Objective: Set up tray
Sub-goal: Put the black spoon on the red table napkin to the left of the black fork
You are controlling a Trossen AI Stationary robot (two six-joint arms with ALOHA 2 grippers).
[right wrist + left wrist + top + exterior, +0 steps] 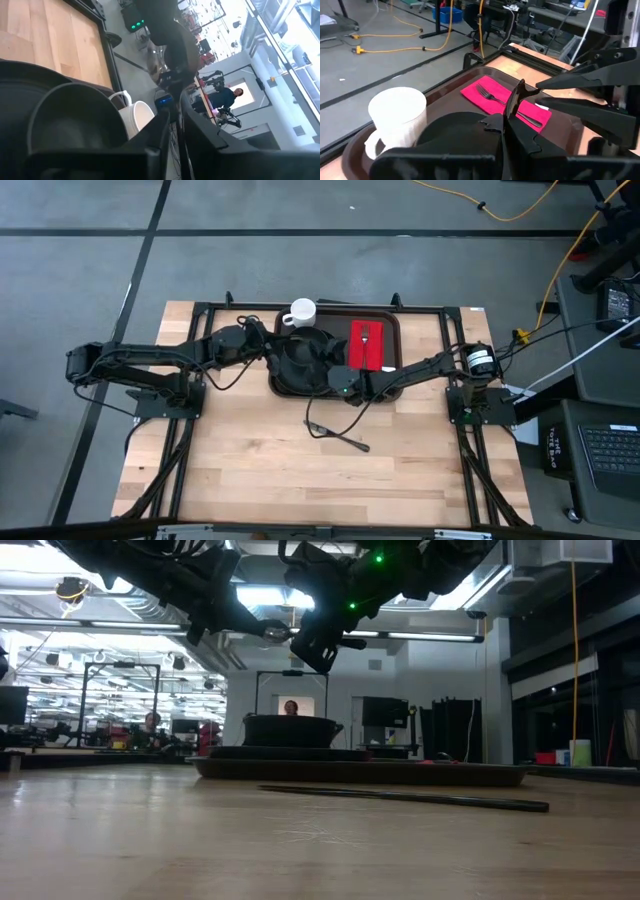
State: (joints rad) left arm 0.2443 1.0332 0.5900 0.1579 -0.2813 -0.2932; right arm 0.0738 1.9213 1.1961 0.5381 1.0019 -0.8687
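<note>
1. So, the tray (392, 323) sits at the far-middle of the wooden tabletop (300, 470), dark brown w/ a raised rim.
2. On the tray: a black plate (290, 375) on its left part, w/ a black bowl (300, 352) on top of it.
3. Red napkin (368, 345) lies on the tray's right half, a fork (366, 337) resting on it.
4. White mug (300, 312) stands at the tray's far-left corner, just beside the bowl.
5. Left end effector (283, 356) is over the tray's left side, right at the bowl; fingers pressed together, a thin utensil, likely a spoon, held between them. A thin dark edge stands up in front of them in the left wrist view, likely that spoon.
6. Right end effector (322, 368) is over the tray's near edge, by the bowl, fingers nearly together; can't tell if it's clamped on anything.
7. A long dark utensil (340, 437) lies on the tabletop, nearer than the tray and apart from it; type unclear.
8. Beyond the tray, a person (291, 708) shows in the room's background.
</note>
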